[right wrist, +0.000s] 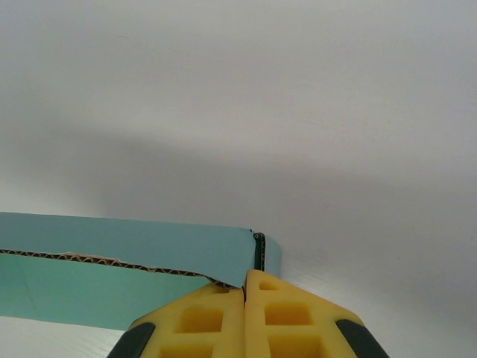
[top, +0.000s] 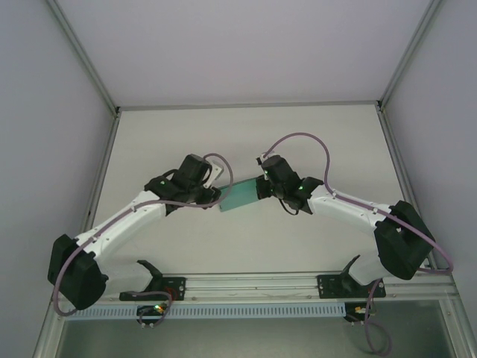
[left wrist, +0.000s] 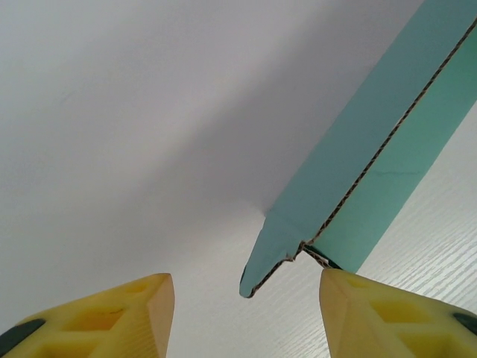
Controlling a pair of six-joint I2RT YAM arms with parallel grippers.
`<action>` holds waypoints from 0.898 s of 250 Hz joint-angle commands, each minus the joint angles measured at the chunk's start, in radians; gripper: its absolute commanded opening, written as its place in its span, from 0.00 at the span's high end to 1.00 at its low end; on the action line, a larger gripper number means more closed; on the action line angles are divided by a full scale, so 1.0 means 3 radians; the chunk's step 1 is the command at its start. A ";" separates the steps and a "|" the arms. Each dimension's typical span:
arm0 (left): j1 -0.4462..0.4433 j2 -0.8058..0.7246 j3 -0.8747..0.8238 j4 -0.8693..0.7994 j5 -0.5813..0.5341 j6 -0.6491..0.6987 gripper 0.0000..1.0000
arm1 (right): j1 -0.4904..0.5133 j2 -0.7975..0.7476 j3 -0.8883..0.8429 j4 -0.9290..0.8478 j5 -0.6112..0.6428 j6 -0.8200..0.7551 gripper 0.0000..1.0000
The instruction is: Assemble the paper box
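Mid-table (top: 223,134), paper box (top: 240,195) lengthwise left-right

Ends of the paper box (top: 238,196) partly hidden overhead; most of its length beyond each wrist view's edge.

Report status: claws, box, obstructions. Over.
Right claw shut on paper box. Left claw open, box corner between its fingers. Nothing blocking.

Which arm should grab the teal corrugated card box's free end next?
Left: left end effector open, flanking the teal box's free end; right end effector shut on the opposite end.
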 commanded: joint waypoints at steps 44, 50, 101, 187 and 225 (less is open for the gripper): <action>0.0023 0.0171 0.0154 0.0048 -0.0029 0.0079 0.66 | 0.0043 0.0219 -0.0032 -0.0610 -0.0160 0.0072 1.00; 0.0019 0.0163 0.0155 0.0064 -0.0020 0.0077 0.67 | 0.0045 0.0229 -0.0021 -0.0618 -0.0161 0.0067 1.00; -0.0016 0.0214 0.0194 0.0119 0.0076 0.0011 0.74 | 0.0055 0.0266 0.0015 -0.0633 -0.0172 0.0067 1.00; -0.0076 0.0322 0.0229 0.0111 -0.0177 -0.0235 0.88 | 0.0090 0.0232 0.0020 -0.0697 -0.0105 0.0077 1.00; -0.0108 0.0333 0.0190 0.0068 -0.0304 -0.0318 0.87 | 0.0092 0.0209 0.0009 -0.0695 -0.0106 0.0075 1.00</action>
